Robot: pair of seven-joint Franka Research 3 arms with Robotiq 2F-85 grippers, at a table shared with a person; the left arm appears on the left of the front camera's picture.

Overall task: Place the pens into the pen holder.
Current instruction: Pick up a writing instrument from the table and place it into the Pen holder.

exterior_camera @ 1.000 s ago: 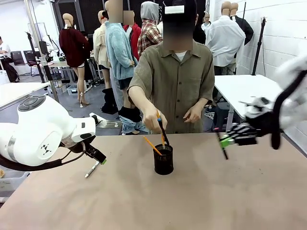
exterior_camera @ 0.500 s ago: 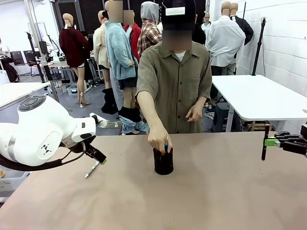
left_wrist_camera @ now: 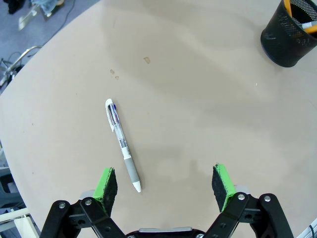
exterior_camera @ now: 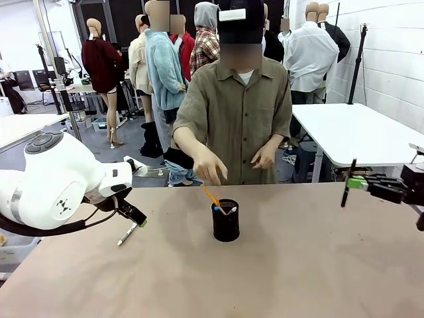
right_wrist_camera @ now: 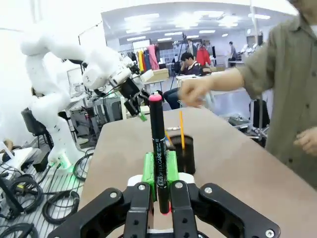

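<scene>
A: Front view: how far along?

B: Partway, I'd judge. The small black wire-mesh cylindrical pen holder (exterior_camera: pixel 226 224) stands mid-frame, a thin orange pen (exterior_camera: pixel 210 196) leaning out of it. The person's hand (exterior_camera: pixel 211 173) hovers above.

A: Left wrist view?

B: The slim white-silver plastic pen (left_wrist_camera: pixel 122 145) lies flat on the matte tan table (left_wrist_camera: pixel 208 89), lower centre, untouched, under the left gripper (left_wrist_camera: pixel 166 181), jaws spread wide.

A: Right wrist view?

B: The right gripper (right_wrist_camera: pixel 159 173) clamps the smooth black pen with a red tip (right_wrist_camera: pixel 157 144) upright, centre frame, pen holder beyond. Two pens remain, I reckon.
</scene>
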